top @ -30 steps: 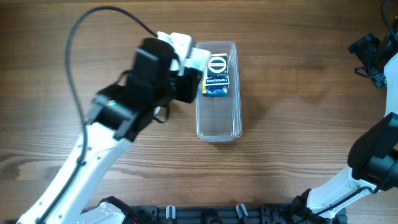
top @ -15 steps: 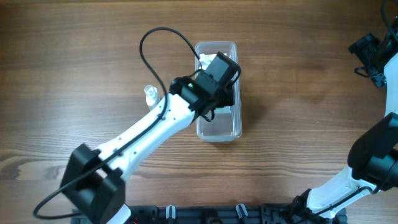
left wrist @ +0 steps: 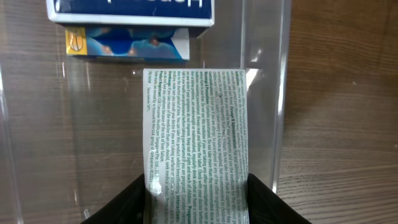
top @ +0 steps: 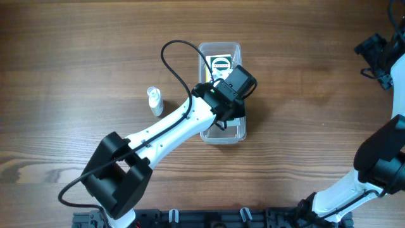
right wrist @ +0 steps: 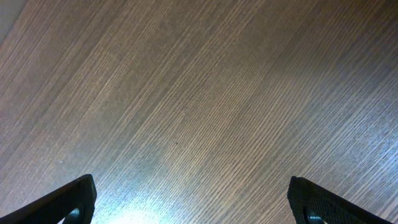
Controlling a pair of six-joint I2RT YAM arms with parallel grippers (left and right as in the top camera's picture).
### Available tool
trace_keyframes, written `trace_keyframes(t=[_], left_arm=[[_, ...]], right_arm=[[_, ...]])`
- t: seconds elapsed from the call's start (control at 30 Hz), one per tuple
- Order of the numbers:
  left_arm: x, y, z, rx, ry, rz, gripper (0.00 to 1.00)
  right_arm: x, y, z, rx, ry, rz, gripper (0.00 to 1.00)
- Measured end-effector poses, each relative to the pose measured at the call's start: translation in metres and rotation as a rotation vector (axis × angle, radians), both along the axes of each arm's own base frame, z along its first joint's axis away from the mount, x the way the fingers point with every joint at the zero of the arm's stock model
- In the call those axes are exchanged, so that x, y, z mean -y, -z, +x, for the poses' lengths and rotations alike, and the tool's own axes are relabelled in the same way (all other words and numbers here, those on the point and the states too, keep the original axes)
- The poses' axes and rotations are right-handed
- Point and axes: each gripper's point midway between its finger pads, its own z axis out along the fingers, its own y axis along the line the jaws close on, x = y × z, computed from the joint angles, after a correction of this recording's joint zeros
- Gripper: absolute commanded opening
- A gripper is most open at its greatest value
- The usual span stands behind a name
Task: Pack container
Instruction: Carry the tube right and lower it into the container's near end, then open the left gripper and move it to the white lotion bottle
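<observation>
Swung in from beside the tub, left gripper (left wrist: 198,208) now hangs over its near half, fingers (left wrist: 124,208) clamped on a white printed carton (left wrist: 196,137). The carton is held lengthwise, likely to slot in in front of the blue box (left wrist: 130,18). Clear container (top: 221,134) sits mid-table (right wrist: 186,93). Right gripper (right wrist: 193,199) spread wide, idle.

A brown wood-grain table (top: 316,126) fills every view, with pale glare on it.

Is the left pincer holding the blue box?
No, the left pincer grips a white printed box, while the blue box lies beyond it in the container.
</observation>
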Motion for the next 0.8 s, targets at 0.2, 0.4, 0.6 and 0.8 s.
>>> trace_keyframes(t=[0.2, 0.4, 0.6, 0.8], left_arm=[[-0.002, 0.003, 0.002, 0.006, -0.013, 0.016, 0.54], [-0.004, 0.018, 0.002, -0.015, -0.019, 0.044, 0.57], [-0.003, 0.018, 0.003, -0.011, -0.019, 0.041, 0.58], [-0.001, 0.013, 0.005, 0.004, 0.018, 0.049, 0.68]], right_arm=[[0.000, 0.000, 0.000, 0.000, 0.000, 0.000, 1.00], [0.000, 0.000, 0.000, 0.000, 0.000, 0.000, 1.00], [0.000, 0.000, 0.000, 0.000, 0.000, 0.000, 1.00], [0.000, 0.000, 0.000, 0.000, 0.000, 0.000, 1.00]])
